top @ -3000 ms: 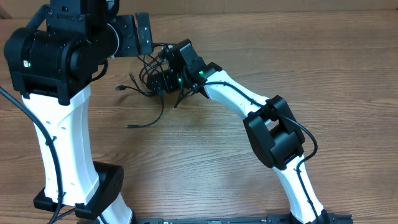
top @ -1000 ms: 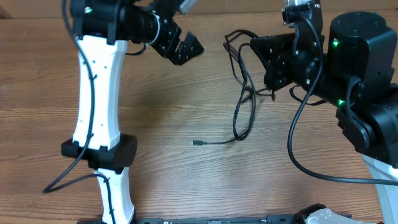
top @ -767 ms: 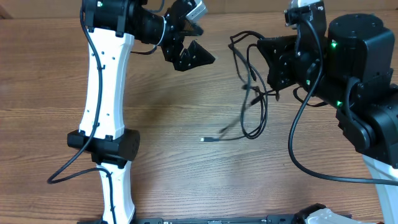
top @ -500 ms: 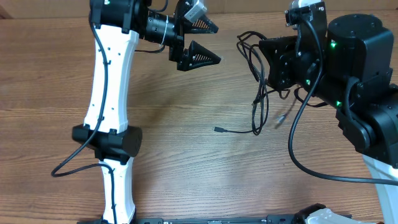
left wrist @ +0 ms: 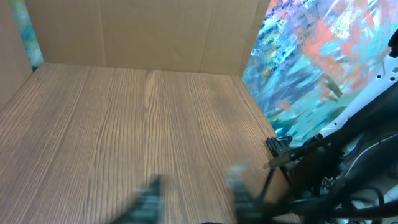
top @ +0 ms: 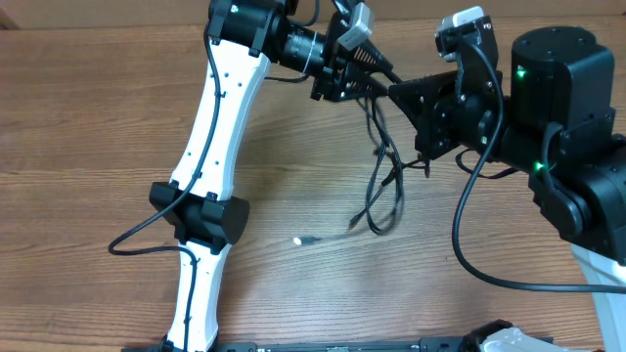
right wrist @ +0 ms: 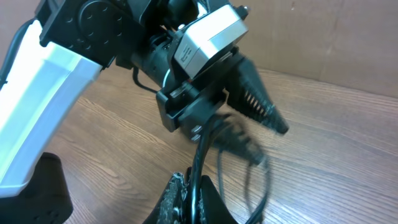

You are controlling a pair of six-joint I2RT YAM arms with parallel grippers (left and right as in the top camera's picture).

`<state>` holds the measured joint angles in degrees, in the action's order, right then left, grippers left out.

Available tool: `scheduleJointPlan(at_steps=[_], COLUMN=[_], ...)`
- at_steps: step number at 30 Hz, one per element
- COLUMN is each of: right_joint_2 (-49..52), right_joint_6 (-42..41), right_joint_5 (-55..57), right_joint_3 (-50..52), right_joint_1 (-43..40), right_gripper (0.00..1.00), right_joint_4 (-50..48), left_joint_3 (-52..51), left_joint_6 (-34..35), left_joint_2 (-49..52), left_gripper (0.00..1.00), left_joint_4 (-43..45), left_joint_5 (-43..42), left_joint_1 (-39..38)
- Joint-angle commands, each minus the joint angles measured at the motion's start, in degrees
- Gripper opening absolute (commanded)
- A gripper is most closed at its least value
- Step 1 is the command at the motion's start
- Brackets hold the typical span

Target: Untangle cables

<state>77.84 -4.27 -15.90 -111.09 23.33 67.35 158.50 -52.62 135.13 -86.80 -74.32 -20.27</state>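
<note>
The cables [top: 378, 192] are thin black cords hanging in loops from my right gripper [top: 401, 93] over the table [top: 117, 147]. One end with a silvery plug [top: 301, 239] hangs over the wood. The right wrist view shows my right gripper [right wrist: 200, 200] shut on a black cable [right wrist: 200, 165] that rises from between its fingers. My left gripper [top: 378, 78] has reached right, up against the top of the cables beside the right gripper. In the left wrist view its blurred fingers [left wrist: 147, 198] stand apart over bare wood, with a cable [left wrist: 268, 180] just right of them.
A cardboard wall [left wrist: 124, 31] and a colourful painted panel [left wrist: 323, 62] close the far side. The left arm's base [top: 191, 313] stands front left. The bulky right arm [top: 567, 117] fills the right side.
My left gripper has swung right, up to the cables at the right gripper, and its fingers have drawn closer together. The hanging loops and the silvery plug have shifted left.
</note>
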Motion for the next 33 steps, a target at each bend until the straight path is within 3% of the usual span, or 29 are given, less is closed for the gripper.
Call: scheduleJointPlan(at_steps=[1, 6, 10, 14, 18, 22, 28, 29, 31, 32, 33], right_joint_2=[-2.32, -1.68, -0.61, 1.88, 6.62, 11.87, 16.31, 16.70, 17.31, 17.44, 17.44], right_joint_6=[0.28, 1.97, 4.39, 4.37, 4.39, 4.37, 4.33, 4.35, 4.33, 4.33, 4.33], right_joint_5=[0.92, 16.55, 16.70, 15.58, 7.72, -3.69, -13.81, -13.75, -13.77, -13.73, -13.66], right_joint_3=[-0.44, -0.31, -0.31, -0.24, -0.24, -0.24, -0.24, -0.24, -0.24, -0.24, -0.24], right_joint_1=[0.07, -0.07, -3.69, -12.33, -21.42, -24.11, -18.82, -17.16, -14.14, -12.59, -11.41], right_gripper=[0.04, 0.04, 0.04, 0.04, 0.04, 0.04, 0.07, 0.20, 0.76, 0.92, 0.99], right_joint_4=[0.42, 2.25, 1.75, 0.22, -0.13, 0.39, -0.59, -0.85, -1.55, -2.19, -2.75], left_joint_3=[0.48, 3.37, 5.81, 5.90, 5.90, 5.90, 5.90, 5.90, 5.92, 5.92, 5.92], left_joint_6=[4.68, 14.56, 16.35, 24.26, 29.51, 30.84, 32.59, 34.67, 45.70, 52.78, 58.69], left_joint_2=[-0.04, -1.86, -4.90, -8.66, -10.40, -10.45, -10.45, -10.45, -10.45, -10.45, -10.45], left_gripper=[0.04, 0.04, 0.04, 0.04, 0.04, 0.04, 0.04, 0.04, 0.04, 0.04, 0.04], left_joint_4=[0.48, -1.73, -9.60, -10.01, -10.01, -10.01, -9.66, -9.09, -6.34, -4.83, -3.72], left_joint_5=[-1.84, -2.19, -2.12, -0.46, -0.46, -0.44, 2.10, 4.57, 14.62, 20.90, 26.69], left_joint_1=[1.90, 10.73, 20.94, 30.36, 36.41, 37.35, 31.41, 30.12, 26.73, 25.14, 23.87])
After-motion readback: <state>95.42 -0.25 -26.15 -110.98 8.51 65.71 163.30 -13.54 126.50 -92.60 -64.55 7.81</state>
